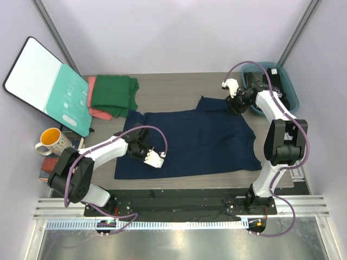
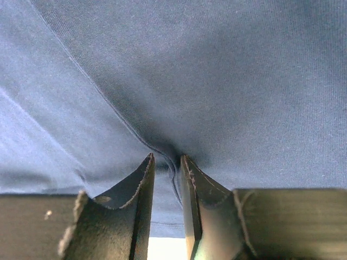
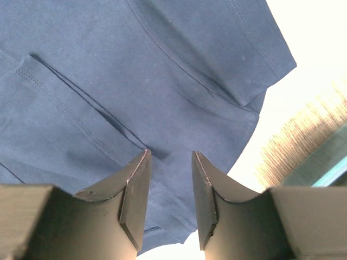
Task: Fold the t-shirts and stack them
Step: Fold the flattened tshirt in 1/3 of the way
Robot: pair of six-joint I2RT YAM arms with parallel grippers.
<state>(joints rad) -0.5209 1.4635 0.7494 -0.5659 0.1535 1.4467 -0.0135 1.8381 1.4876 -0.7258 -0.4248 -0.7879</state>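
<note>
The navy blue t-shirt (image 1: 190, 143) lies spread flat in the middle of the table. My left gripper (image 1: 139, 135) is down on its left part. In the left wrist view the gripper (image 2: 167, 158) is nearly closed, its tips on either side of a raised seam fold of the navy cloth (image 2: 206, 81). My right gripper (image 1: 232, 107) is at the shirt's far right corner. In the right wrist view it (image 3: 170, 154) is open, its tips above the navy cloth (image 3: 135, 65) near a sleeve. The dark green tee (image 1: 114, 93) lies folded on the salmon-pink one (image 1: 92, 100) at the back left.
A teal-and-white board (image 1: 51, 86) leans at the back left. A yellow mug (image 1: 50, 141) stands at the left edge. A teal bin (image 1: 290, 89) with something black in it sits at the back right, behind my right arm.
</note>
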